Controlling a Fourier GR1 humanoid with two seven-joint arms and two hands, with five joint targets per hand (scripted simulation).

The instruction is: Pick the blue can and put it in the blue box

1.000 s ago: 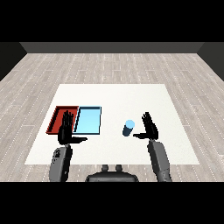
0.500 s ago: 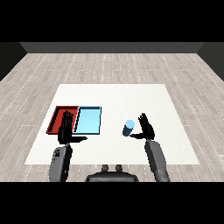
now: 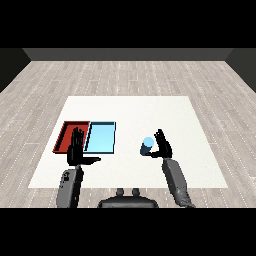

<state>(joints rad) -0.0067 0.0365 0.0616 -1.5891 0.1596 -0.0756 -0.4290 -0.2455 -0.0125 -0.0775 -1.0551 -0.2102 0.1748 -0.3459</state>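
Blue can point(image 3: 147, 146) stands upright on the white table point(image 3: 200, 150), well to the right of the light blue tray point(image 3: 101, 137). From the head view, the right hand point(image 3: 163, 147) is against the can's right side, fingers still straight and not closed round it. Left of the blue tray lies the red tray point(image 3: 66, 134); the left hand point(image 3: 77, 151) sits at their near edge, fingers straight, thumb spread, holding nothing.

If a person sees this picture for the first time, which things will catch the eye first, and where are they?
First come the red tray and the light blue tray, side by side on the left half of the white table. Next is the blue can, upright right of the trays, with the right hand up against its right side. The left hand is raised with straight fingers in front of the red tray.
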